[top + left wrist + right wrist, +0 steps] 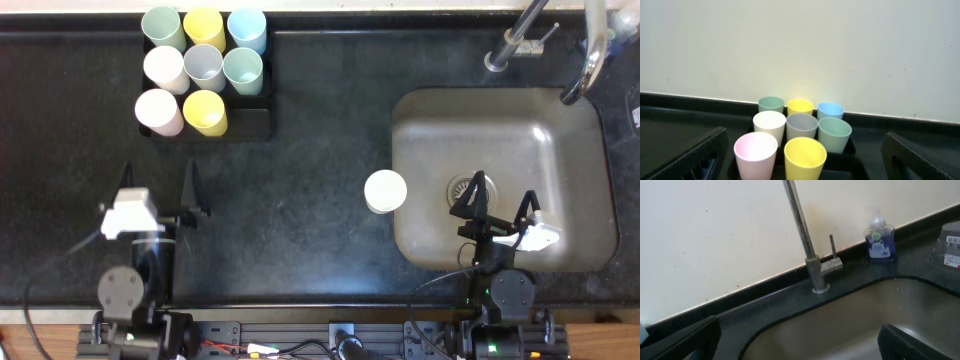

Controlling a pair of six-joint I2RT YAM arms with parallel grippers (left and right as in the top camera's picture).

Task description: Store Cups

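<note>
Cups (204, 63) on black tray (252, 121), bases hidden.

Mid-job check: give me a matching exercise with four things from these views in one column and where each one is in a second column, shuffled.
Things
1. lone white cup
2. pink cup
3. soap bottle
4. right gripper

Places
A. by the wall, behind the sink
B. over the sink basin
C. in the black tray, with the other cups
D. on the counter, beside the sink rim nearer the tray

Pairs: 1-D, 2-C, 3-A, 4-B
</note>
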